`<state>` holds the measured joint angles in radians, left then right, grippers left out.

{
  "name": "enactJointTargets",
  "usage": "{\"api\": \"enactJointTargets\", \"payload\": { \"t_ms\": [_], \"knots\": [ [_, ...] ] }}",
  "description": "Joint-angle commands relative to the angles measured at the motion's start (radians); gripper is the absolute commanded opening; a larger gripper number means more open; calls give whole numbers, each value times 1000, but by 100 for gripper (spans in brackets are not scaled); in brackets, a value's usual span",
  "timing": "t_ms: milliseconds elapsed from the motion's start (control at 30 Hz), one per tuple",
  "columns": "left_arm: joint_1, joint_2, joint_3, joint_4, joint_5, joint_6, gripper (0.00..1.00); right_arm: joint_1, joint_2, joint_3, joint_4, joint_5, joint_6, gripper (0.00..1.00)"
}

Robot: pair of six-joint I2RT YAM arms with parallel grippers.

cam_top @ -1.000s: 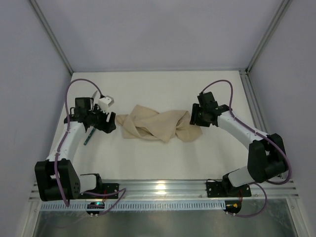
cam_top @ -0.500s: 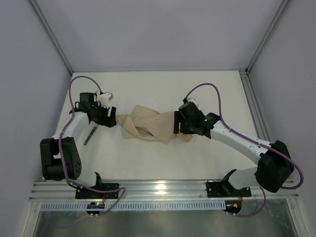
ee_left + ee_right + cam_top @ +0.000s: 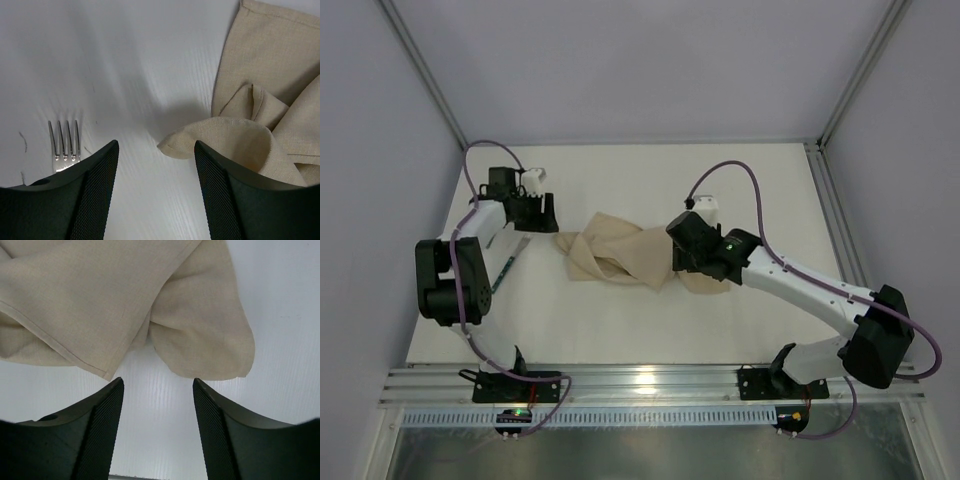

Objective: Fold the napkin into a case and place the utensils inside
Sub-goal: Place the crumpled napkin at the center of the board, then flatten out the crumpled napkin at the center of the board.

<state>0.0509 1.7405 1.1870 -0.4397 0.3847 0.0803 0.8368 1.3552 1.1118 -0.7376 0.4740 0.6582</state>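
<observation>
crumpled napkin (image 3: 625, 255), no case folded yet
left gripper (image 3: 155, 147) spread wide and empty beside the fork (image 3: 64, 145); right gripper (image 3: 157, 385) also wide, at the cloth's edge.

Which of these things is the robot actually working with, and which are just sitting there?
Part of the job:
- napkin, crumpled in the middle of the table
- fork, lying apart from it on the left arm's side

Just there:
- metal rail along the near edge
- grey walls around the table
</observation>
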Motion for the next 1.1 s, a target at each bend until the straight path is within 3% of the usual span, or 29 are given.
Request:
{"api": "enactJointTargets", "payload": {
  "t_ms": [0,67,167,433,600,633,867,933,1067],
  "knots": [
    [-20,28,26,-31,11,-11,64,10,-24,-3,99,-27,-15,63],
    [-28,42,17,-28,6,-7,65,8,8,-39,207,-153,-20,66],
    [-28,68,10,-19,-1,-11,65,7,86,-23,227,-244,-11,68],
    [-29,90,-33,62,-4,-17,64,-5,248,-1,270,-293,-16,68],
    [-29,97,-53,91,17,-27,54,-30,297,-49,388,-412,1,68],
    [-28,100,-53,90,45,-24,42,-69,314,-100,452,-481,23,63],
    [-29,74,-78,116,66,-11,0,-97,305,-145,504,-528,54,48],
    [-29,53,-86,124,75,-13,0,-99,300,-158,520,-529,54,42],
    [-29,-12,-115,145,82,-13,0,-110,285,-167,532,-532,54,9]
  ]
}}
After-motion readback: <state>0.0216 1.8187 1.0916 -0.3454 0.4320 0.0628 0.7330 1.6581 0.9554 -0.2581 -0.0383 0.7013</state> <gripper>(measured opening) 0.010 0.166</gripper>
